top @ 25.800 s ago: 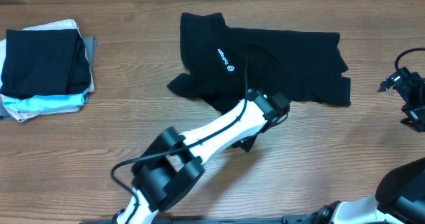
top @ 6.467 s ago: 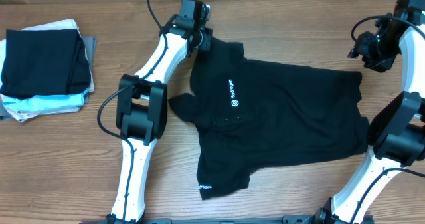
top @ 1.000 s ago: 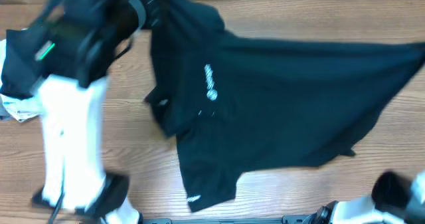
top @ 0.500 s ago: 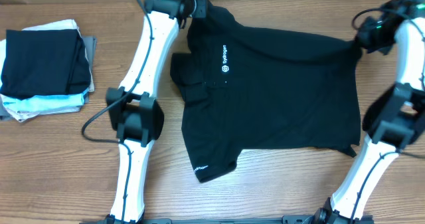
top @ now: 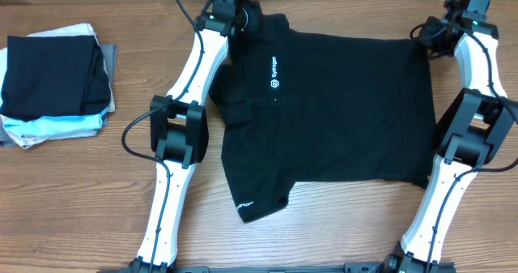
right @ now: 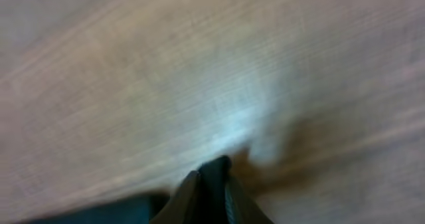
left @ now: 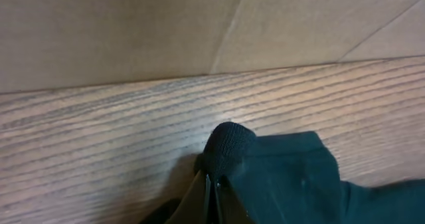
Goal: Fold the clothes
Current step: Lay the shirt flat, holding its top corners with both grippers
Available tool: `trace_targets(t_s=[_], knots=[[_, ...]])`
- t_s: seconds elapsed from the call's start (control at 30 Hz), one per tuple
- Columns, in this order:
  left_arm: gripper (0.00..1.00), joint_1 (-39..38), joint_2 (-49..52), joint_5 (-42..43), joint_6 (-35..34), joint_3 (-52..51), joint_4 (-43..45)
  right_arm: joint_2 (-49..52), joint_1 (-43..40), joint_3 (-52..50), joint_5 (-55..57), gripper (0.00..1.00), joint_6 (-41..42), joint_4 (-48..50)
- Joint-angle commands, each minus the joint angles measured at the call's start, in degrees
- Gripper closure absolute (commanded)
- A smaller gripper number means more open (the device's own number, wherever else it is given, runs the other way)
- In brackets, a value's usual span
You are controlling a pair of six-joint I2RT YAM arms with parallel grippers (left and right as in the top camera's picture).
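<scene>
The clothes, a black T-shirt (top: 340,111) with a white chest logo (top: 274,69), lie spread flat on the wooden table, and white lettering shows at the near sleeve hem (top: 245,203). My left gripper (top: 245,15) is at the shirt's far left corner. In the left wrist view the left gripper (left: 214,182) is shut on a bunched fold of black fabric (left: 229,143). My right gripper (top: 426,44) is at the far right corner. The blurred right wrist view shows the right gripper (right: 212,184) with a strip of black fabric (right: 215,167) between its narrow jaws.
A stack of folded garments (top: 53,83), black on top with pale blue and grey beneath, sits at the left edge. A cardboard wall (left: 133,24) rises just behind the table's far edge, close to both grippers.
A second ago the shirt was swinging blurred in the air. Now it lies flat and spread out, with both grippers lowered to its far corners at the back of the table.
</scene>
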Motion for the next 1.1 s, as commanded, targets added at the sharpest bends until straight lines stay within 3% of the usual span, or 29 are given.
trace_targets(t_s=[0.0,0.07,0.17,0.27,0.33,0.43,0.53,0.6,0.63,0.7,0.73,0.8,1.07], knots=[[0.96,0.15,0.26,-0.02,1.18,0.42,1.22,-1.07,0.48,0.50,2.40,0.82,0.02,2.75],[0.96,0.28,0.26,0.00,1.16,0.42,1.18,-1.03,0.48,0.50,4.66,0.72,0.02,4.13],[0.87,0.50,0.26,-0.02,1.18,0.42,1.22,-1.03,0.48,0.50,6.25,0.48,-0.02,4.50],[0.85,0.90,0.26,-0.85,1.62,0.42,2.62,-1.03,0.48,0.50,6.51,0.44,0.00,4.33],[0.73,1.27,-0.02,-2.99,1.62,0.52,4.59,-1.33,0.48,0.94,5.55,0.38,-0.04,3.85],[0.64,2.19,-1.14,-3.21,2.27,1.75,5.79,-2.84,0.48,2.40,2.73,0.33,-0.04,1.33],[0.66,3.02,-3.28,-1.49,2.19,4.24,1.05,-5.68,0.48,3.87,1.36,0.32,0.00,-2.97],[0.75,3.19,-5.25,0.81,2.19,4.83,-4.35,-7.96,0.48,4.13,0.61,0.37,-0.02,-7.02],[0.84,3.19,-6.32,1.99,2.19,4.83,-7.45,-9.14,0.48,4.13,0.31,0.44,0.00,-9.75],[0.96,3.17,-8.11,3.37,2.19,4.83,-14.60,-10.45,0.48,4.13,0.28,0.67,0.00,-13.79],[0.96,3.02,-8.72,3.67,2.19,4.83,-18.38,-10.56,0.48,4.13,0.28,0.83,0.00,-15.52],[0.96,2.62,-8.83,3.69,2.19,4.83,-23.50,-10.40,0.48,3.74,0.26,0.96,-0.02,-17.42],[0.96,2.84,-6.08,2.69,2.08,4.63,-33.24,-7.61,0.59,0.42,-1.16,0.96,-0.09,-16.13]])
